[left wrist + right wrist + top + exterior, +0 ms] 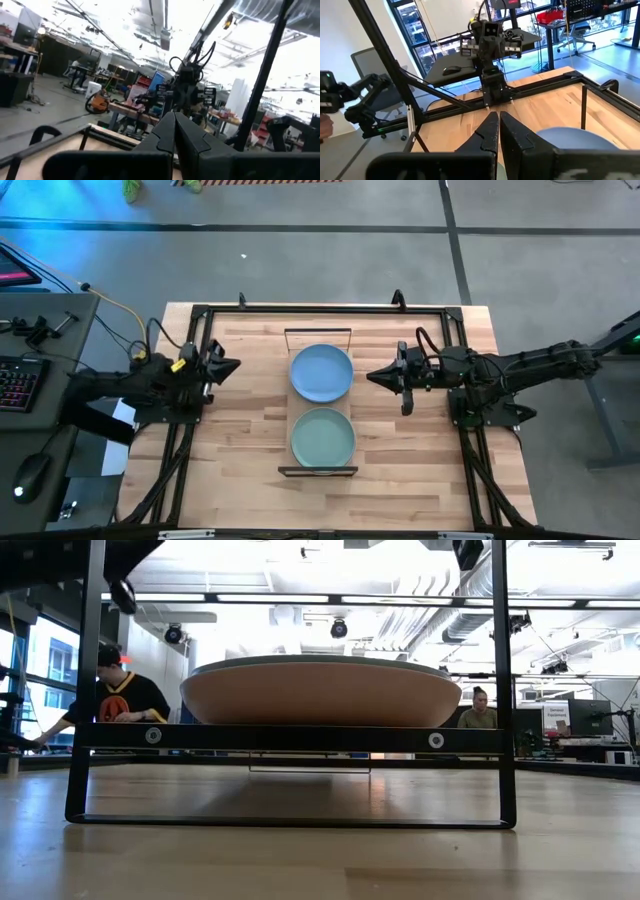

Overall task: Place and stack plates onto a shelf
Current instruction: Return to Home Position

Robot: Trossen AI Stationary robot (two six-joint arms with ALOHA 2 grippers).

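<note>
The shelf (318,338) lies along the middle of the table, from its far side to its near side. Two plates rest on it: a blue plate (320,373) on the far half and a sage green plate (322,437) on the near half. The low view shows the near plate (320,692) side-on behind the shelf's black wire frame (90,690). My left gripper (235,366) hangs shut left of the blue plate, pointing at it. My right gripper (372,376) hangs shut right of it. In the right wrist view its shut fingers (497,127) stand beside the blue plate (575,137).
A black metal frame (320,308) runs along the table's edges. A side desk with a keyboard (18,380) and mouse (30,473) stands left of the table. Two people (120,695) sit in the room beyond the table. Bare wood lies on both sides of the shelf.
</note>
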